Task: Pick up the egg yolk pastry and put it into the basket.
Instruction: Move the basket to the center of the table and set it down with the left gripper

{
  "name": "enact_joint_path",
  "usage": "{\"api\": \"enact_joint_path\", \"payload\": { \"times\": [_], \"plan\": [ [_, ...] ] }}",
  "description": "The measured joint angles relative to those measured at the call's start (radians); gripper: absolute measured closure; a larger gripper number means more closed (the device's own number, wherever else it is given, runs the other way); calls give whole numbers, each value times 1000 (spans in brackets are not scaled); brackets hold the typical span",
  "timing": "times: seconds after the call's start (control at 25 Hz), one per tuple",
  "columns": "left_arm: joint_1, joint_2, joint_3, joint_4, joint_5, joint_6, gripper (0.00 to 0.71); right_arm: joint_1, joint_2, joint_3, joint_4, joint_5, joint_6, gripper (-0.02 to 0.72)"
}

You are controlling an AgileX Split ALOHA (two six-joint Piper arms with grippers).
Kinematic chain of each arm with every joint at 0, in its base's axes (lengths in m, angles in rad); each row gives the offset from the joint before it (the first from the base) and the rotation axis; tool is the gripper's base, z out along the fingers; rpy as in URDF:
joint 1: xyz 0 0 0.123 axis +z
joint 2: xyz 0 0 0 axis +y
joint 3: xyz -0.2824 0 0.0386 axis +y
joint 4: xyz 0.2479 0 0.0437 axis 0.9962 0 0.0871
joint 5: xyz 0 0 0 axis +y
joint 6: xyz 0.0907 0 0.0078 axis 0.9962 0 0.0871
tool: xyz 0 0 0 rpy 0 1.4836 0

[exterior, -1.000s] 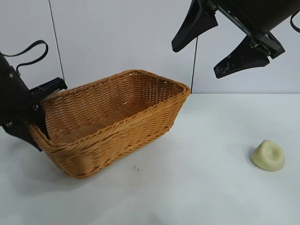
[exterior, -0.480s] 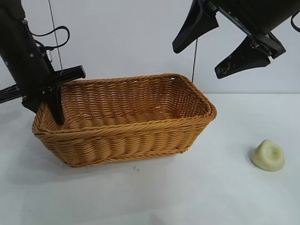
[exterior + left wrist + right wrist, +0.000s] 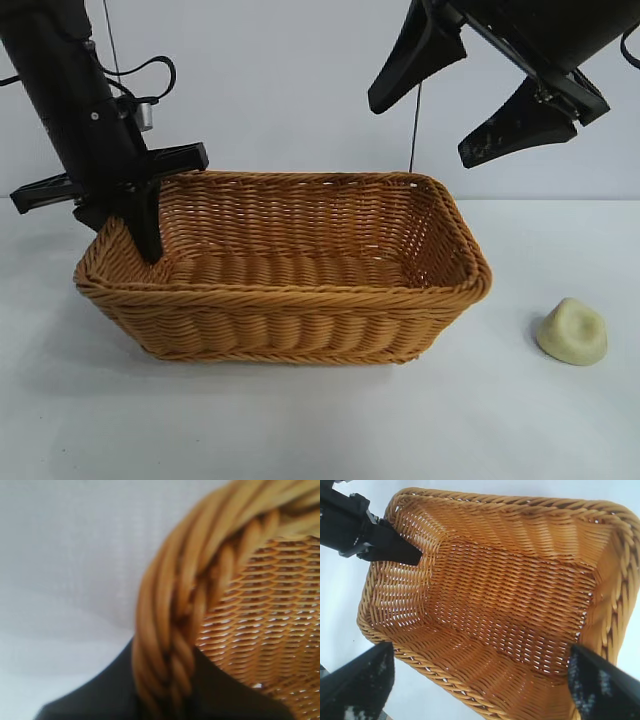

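A white desk is lying below gripper level; two thin dark cables are hanging behind against a pale wall.

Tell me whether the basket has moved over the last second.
Yes. The basket, gripped at its end wall by the left claw, has swung round to lie square-on, its right end nearer the egg yolk pastry, which stayed put.

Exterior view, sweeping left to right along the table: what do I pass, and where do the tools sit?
Left tool clamped on the basket's left rim → basket → egg yolk pastry on the table. The right tool hangs open above, over the basket's right end.
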Motion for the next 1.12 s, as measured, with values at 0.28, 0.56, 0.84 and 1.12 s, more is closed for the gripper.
{"api": "enact_joint_path", "payload": {
  "times": [0.28,0.56,0.84,1.12],
  "plan": [
    [1,52,-3,25,-21,9,569,0,0,0,0,1,0,59],
    [1,103,-5,1,-43,12,570,0,0,0,0,8,0,59],
    [1,106,-5,0,-41,12,423,0,0,0,-1,15,0,59],
    [1,94,-5,0,-7,12,38,0,0,0,0,21,0,59]
  ]
}}
